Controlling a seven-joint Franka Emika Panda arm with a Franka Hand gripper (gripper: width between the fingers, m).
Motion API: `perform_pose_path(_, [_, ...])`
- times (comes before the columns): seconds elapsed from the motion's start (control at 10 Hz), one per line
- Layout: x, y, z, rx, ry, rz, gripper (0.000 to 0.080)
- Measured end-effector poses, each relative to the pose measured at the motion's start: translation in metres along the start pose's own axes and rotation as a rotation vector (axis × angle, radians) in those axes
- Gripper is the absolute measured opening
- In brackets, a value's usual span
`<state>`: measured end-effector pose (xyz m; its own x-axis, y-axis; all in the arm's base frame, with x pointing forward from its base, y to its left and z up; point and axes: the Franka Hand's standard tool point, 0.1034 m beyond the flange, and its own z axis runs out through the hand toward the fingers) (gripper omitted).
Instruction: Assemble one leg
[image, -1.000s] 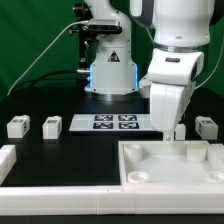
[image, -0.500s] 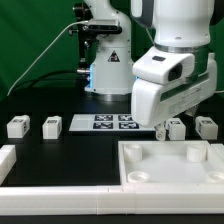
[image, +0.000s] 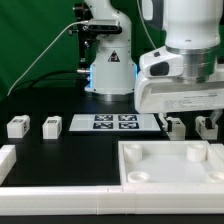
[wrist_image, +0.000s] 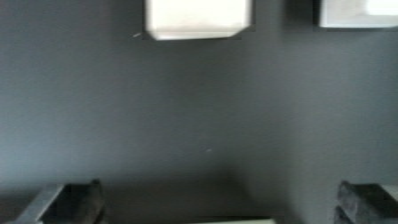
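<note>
Green cloth is hanging behind a black tabletop (image: 60, 145), where the white robot arm (image: 180, 85) is leaning down over the exterior view's right side. Black-and-white square tags are showing on several things: four are lying in a grid on the flat marker board (image: 113, 122) in front of the arm's base, and one is facing out from each small white block that can be seen clearly. Two of those blocks, a far-left leg (image: 16, 126) and a neighbour leg (image: 51, 125), are sitting side by side at the exterior view's left, apart from the board. The leg (image: 176, 127) closest to the arm is standing just beside the board's right end, beneath the wrist, with a fourth leg (image: 207, 125) near it, further right. Up front, a large white panel (image: 175, 168) with a raised rim is lying flat, rounded bosses rising near its inner corners. In the wrist view the end effector (wrist_image: 217, 198) is hovering spread wide, its dark fingers (wrist_image: 71, 200) pinching nothing, dark tabletop showing between them and two white blocks lying ahead
</note>
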<state>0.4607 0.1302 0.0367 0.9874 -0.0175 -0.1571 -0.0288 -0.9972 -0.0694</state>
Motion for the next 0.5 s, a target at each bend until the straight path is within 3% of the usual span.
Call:
perform_pose_path(0.3, [-0.008, -0.027, 0.005, 0.001, 0.005, -0.004, 0.0649])
perform_pose_path(0.5, [-0.009, -0.028, 0.006, 0.003, 0.005, -0.01, 0.0649])
